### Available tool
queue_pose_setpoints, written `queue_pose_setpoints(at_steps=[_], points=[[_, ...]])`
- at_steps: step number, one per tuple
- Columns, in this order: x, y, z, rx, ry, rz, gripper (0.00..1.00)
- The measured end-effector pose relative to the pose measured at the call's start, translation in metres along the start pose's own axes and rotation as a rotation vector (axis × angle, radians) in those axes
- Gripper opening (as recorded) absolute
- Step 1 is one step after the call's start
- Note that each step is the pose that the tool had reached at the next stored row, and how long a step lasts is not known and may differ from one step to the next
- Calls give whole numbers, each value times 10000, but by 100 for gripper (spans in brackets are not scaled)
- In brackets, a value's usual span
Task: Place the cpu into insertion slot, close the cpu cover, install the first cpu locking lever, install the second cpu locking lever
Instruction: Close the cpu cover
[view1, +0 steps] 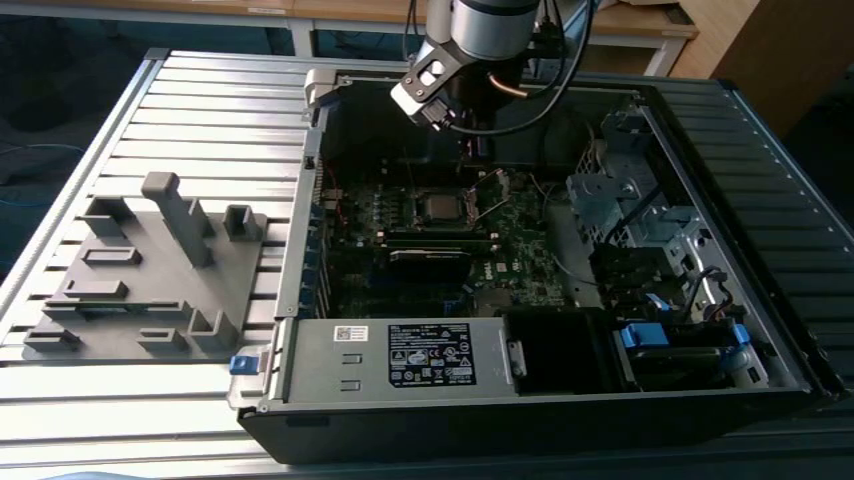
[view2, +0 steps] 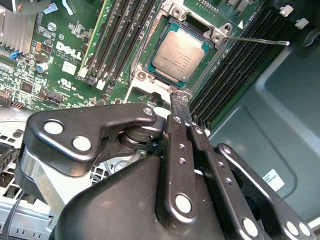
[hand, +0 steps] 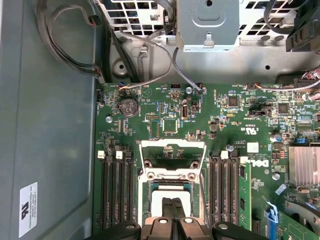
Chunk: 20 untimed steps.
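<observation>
1. Resting on a slatted metal table (view1: 200, 110), an open computer case (view1: 534, 425) holds the motherboard (view2: 30, 75). A grey fixture (view1: 147, 280) lies toward the exterior view's left.
2. The cpu (view2: 182, 52) sits in the insertion slot (view2: 141, 75), with the cpu cover (hand: 172, 144) swung open.
3. The gripper (view2: 179, 100) is closed on nothing, its tips in the air above the slot. Its body hides the slot's near edge.
4. Memory slots (view2: 120, 35) crowd both sides, and a thin lever (view2: 255, 40) juts free.
</observation>
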<state>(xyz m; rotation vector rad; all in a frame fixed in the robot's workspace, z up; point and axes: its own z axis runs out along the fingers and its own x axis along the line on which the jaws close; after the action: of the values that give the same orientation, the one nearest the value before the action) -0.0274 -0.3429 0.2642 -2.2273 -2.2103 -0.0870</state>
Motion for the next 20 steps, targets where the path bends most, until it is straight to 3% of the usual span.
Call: queue_pose_setpoints(at_steps=[20], points=[[2, 13, -43, 0, 0, 0, 11]])
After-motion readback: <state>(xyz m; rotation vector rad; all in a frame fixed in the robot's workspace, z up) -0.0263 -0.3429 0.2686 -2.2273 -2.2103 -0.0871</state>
